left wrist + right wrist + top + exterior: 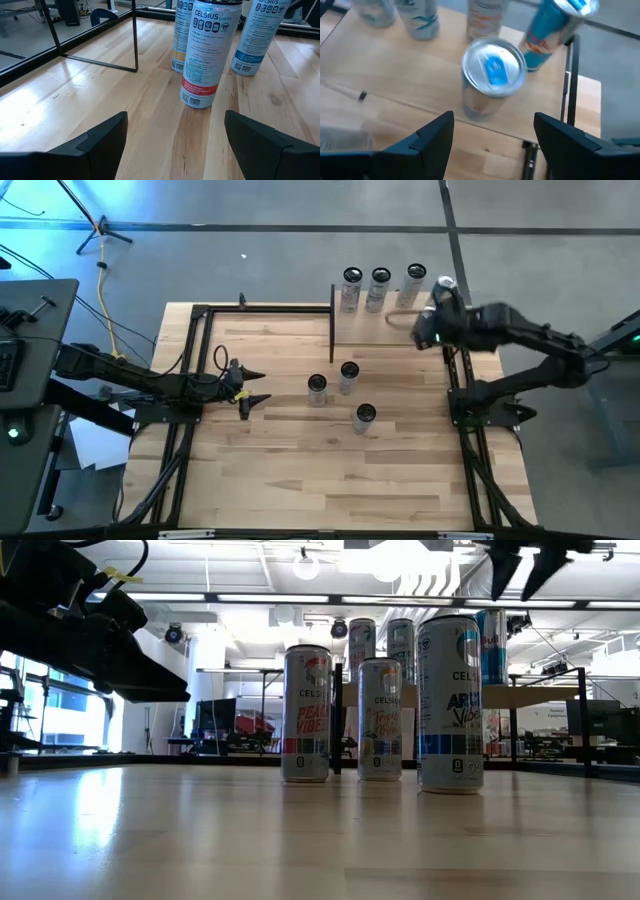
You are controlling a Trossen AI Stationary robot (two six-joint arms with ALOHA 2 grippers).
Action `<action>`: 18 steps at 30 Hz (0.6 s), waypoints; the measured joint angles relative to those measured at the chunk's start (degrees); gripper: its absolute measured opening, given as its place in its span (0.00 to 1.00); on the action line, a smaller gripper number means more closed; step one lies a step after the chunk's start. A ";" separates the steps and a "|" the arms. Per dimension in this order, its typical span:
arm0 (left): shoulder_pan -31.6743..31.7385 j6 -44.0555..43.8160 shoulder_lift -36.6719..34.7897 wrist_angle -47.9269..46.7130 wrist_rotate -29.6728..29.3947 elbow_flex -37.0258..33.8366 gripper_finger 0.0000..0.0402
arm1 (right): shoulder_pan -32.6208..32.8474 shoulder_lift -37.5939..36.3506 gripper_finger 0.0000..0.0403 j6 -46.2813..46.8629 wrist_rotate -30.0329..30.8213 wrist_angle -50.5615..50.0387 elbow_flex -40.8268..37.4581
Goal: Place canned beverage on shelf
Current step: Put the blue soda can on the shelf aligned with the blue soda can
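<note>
The shelf (375, 328) is a small light-wood board on thin black posts at the table's far right. Several cans stand along its far edge (379, 286). In the right wrist view a silver can with a blue tab (493, 75) stands upright on the board nearer than that row. My right gripper (495, 135) is open above the shelf (428, 332), its fingers wide on either side of this can and clear of it. Three cans (348, 376) stand on the tabletop. My left gripper (252, 386) is open, low at the table's left, pointing at them (207, 55).
A blue can (552, 32) stands at the shelf's right far corner, close to my right gripper. A black metal frame (200, 315) runs around the tabletop. The shelf's black post (135, 35) stands beyond the table cans. Bare wood lies toward the near edge (330, 480).
</note>
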 joint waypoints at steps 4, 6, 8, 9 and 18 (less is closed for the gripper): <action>0.00 0.00 0.00 0.00 -0.01 0.00 0.76 | 8.98 -3.12 0.65 13.37 8.91 2.97 -9.39; 0.01 0.02 -0.02 0.00 0.00 0.00 0.76 | 12.49 -3.59 0.65 18.63 12.45 4.74 -13.57; 0.01 0.01 0.00 0.00 -0.02 0.00 0.76 | 15.10 -3.65 0.65 23.24 15.82 6.09 -17.12; 0.01 0.01 -0.01 0.00 -0.01 0.00 0.76 | 16.05 -3.62 0.65 25.12 17.51 6.76 -18.69; 0.00 0.01 -0.02 0.00 -0.01 0.00 0.76 | 16.12 -3.54 0.65 30.92 26.23 17.17 -28.89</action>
